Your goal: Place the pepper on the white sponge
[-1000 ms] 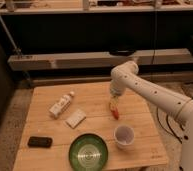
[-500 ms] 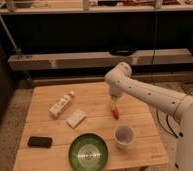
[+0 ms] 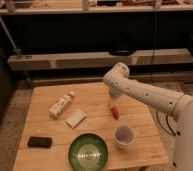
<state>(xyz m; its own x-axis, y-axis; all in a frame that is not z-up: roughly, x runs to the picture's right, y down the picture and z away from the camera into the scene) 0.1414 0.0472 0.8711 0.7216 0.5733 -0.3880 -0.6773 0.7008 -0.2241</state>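
Observation:
The pepper point(image 3: 115, 113) is small, slim and red with an orange-yellow stem end pointing up, at the middle right of the wooden table point(image 3: 92, 95). My gripper point(image 3: 112, 103) hangs from the white arm directly over the pepper's stem end, open. I cannot tell whether it is touching the stem end or is clear of it. The pepper rests on the table. The white sponge point(image 3: 75, 118) lies flat to the left of the pepper, about a hand's width from the gripper, with nothing on it.
A white labelled bottle point(image 3: 60, 104) lies behind the sponge on the left. A black phone-like slab point(image 3: 39, 142) lies at the front left. A green plate point(image 3: 88, 151) is at the front middle. A white cup point(image 3: 124, 136) stands just in front of the pepper.
The arm's upper joint has shifted slightly left and the gripper has come a little lower over the pepper. The pepper stays at almost the same spot. The other things have not moved.

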